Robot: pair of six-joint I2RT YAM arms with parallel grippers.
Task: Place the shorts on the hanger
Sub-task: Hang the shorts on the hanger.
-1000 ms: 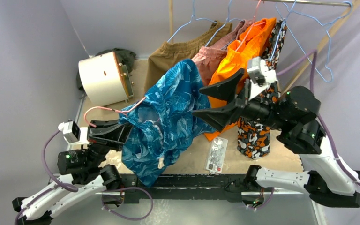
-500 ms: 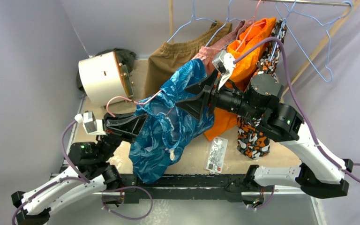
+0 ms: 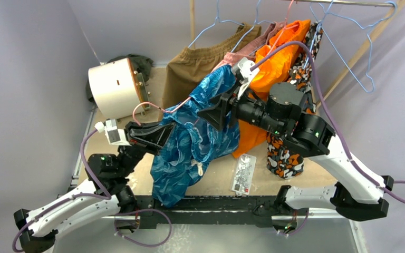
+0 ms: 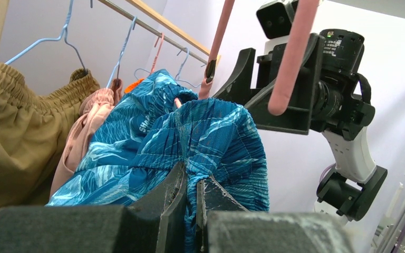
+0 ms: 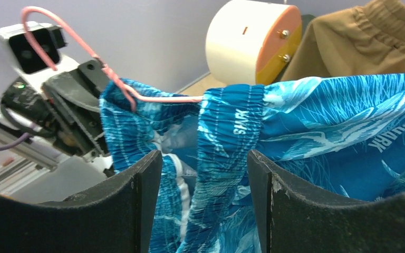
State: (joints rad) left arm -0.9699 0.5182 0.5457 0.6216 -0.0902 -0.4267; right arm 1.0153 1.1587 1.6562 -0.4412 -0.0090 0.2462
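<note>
The blue-and-teal shorts (image 3: 195,142) hang in the air between my arms, threaded on the pink hanger (image 5: 158,98). The hanger's hook curls up beside my left gripper. My left gripper (image 3: 163,134) is shut on a fold of the shorts' waistband (image 4: 205,132), with the cloth pinched between its jaws (image 4: 191,174). Two pink hanger wires (image 4: 215,52) cross the top of the left wrist view. My right gripper (image 3: 213,108) is open. Its jaws (image 5: 204,158) stand on either side of a gathered strip of waistband (image 5: 232,137) and are closing on it. The white drawstring (image 3: 200,168) dangles below.
A white drum (image 3: 113,87) lies at the back left. Brown shorts (image 3: 195,60), orange shorts (image 3: 274,68) and a black-orange patterned garment (image 3: 285,150) hang from the rail, with light blue hangers (image 3: 348,47) to their right. A clear plastic packet (image 3: 244,173) lies on the table.
My right gripper has swung left from beside the orange shorts to the blue shorts' waistband. My left gripper has moved right with the shorts and hanger.
</note>
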